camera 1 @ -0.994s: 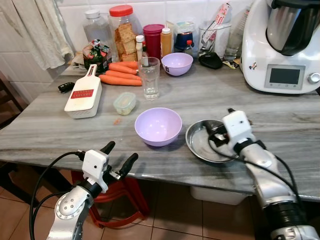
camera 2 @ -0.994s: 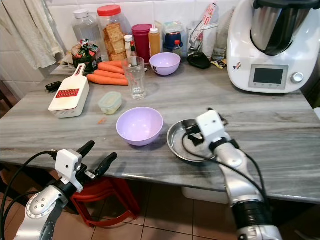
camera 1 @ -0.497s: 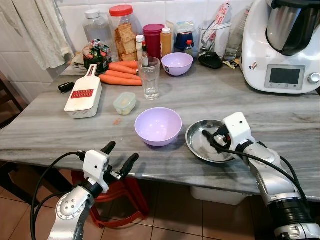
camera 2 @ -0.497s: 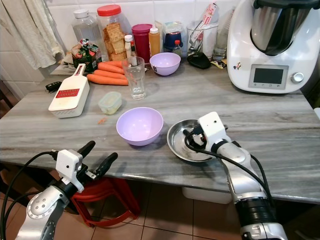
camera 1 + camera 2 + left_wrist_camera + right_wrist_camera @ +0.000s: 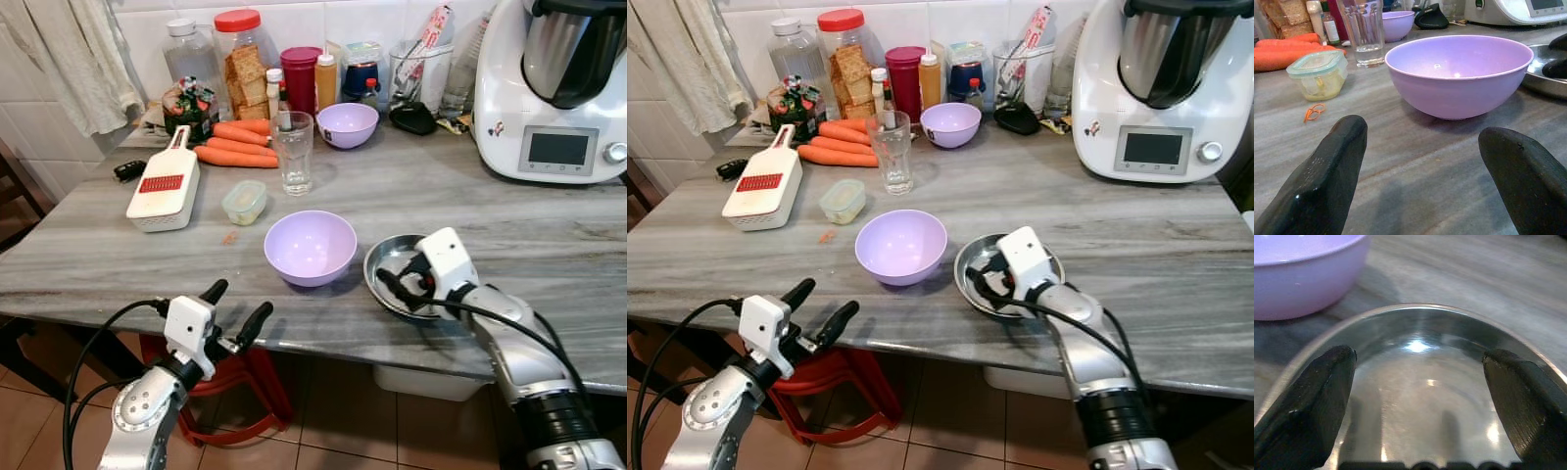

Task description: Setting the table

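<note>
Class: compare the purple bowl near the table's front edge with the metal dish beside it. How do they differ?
The purple bowl is matte plastic-looking and deep; the metal dish is shiny and shallow. The bowl stands free of both claws; the right claw sits open over the dish. Both are round, upright and look empty.

My arms: silver metal, rounded segments, dark ribbed band on the right forearm.
My wrists: white boxy housings.
My left gripper (image 5: 235, 307): two long black fingers.
My right gripper (image 5: 404, 285): black fingers too.
My cables: black, looping along both arms.
</note>
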Controlling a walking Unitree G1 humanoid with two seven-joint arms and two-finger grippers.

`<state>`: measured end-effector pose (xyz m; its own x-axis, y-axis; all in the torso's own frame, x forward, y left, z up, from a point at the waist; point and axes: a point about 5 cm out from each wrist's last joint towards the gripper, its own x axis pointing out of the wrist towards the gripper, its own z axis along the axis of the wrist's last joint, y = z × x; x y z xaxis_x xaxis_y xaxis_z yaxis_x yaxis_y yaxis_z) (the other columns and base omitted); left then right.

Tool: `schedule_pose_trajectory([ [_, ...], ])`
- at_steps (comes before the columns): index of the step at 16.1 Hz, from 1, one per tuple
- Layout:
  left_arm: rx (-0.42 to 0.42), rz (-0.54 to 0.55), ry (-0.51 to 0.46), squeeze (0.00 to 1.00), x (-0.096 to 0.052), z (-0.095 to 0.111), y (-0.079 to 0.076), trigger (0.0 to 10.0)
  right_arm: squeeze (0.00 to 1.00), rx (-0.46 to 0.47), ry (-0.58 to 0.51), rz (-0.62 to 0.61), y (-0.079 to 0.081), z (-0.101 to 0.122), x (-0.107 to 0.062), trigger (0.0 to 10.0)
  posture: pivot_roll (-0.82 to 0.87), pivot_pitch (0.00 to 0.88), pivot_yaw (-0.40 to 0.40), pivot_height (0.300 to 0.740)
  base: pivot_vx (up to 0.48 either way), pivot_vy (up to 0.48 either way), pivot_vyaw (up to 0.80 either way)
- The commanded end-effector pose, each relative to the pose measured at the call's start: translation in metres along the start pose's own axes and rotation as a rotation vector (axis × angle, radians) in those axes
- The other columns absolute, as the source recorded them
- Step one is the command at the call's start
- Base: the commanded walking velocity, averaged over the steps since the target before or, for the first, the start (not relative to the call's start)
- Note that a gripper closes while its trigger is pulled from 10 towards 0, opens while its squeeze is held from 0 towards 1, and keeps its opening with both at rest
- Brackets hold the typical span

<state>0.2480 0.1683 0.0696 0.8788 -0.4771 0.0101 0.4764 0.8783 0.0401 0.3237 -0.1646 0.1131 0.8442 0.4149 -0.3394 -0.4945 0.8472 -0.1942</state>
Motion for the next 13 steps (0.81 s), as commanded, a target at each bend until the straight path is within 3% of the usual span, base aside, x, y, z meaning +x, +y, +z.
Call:
schedule_pose_trajectory([
  [1,0.008,0.003,0.006,0.0,-0.001,-0.001,0.001,10.0,1.0,-0.007,-0.017,0.028,0.005,0.009,0.004,10.0,-0.04,0.011,0.096,0.74,0.0,0.0,0.0],
  [13,0.005,0.009,0.006,0.0,-0.002,-0.001,-0.001,10.0,0.99,0.027,-0.038,0.097,0.025,0.019,0.025,10.0,-0.02,0.014,0.087,0.74,0.0,0.0,0.0],
])
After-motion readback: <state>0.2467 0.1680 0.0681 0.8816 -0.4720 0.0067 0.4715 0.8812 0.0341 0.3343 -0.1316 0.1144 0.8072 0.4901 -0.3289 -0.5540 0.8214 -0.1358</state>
